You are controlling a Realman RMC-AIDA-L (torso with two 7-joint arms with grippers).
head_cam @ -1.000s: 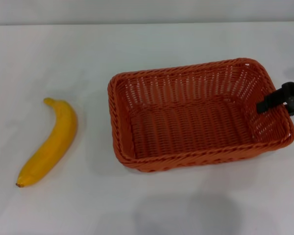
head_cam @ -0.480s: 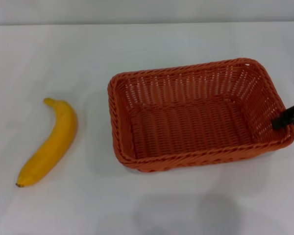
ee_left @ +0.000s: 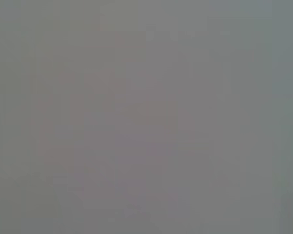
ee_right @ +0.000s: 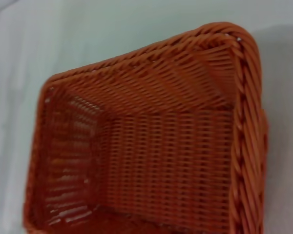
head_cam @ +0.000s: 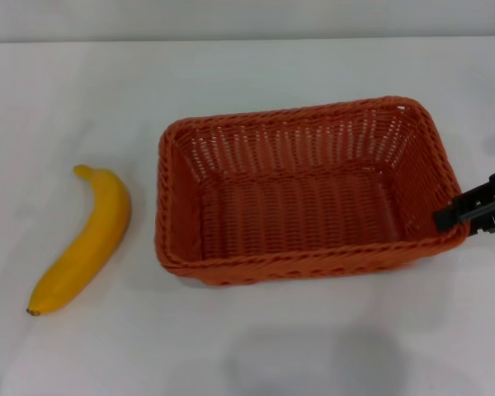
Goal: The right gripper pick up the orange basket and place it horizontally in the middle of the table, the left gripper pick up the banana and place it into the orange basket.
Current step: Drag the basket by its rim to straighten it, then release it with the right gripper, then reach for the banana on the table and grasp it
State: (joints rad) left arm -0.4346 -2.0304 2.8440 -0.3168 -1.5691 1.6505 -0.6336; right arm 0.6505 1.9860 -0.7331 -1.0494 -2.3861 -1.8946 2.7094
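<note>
Orange basket (head_cam: 305, 194) mid-tabletop (head_cam: 247, 82), long side across | right gripper (head_cam: 470, 213) at its right rim, jaws look clamped there | we judge it light, stiff, best held by the rim | banana (head_cam: 84, 239) lies left, firm, smooth, untouched.

pale grey wall strip (head_cam: 247, 18) along the far edge, plain and featureless

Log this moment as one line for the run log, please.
phase: positioning basket | right hand: at right rim of orange basket, grip unclear | basket: empty, shifted left | banana: on table, left of basket, untouched | left hand: out of view
</note>
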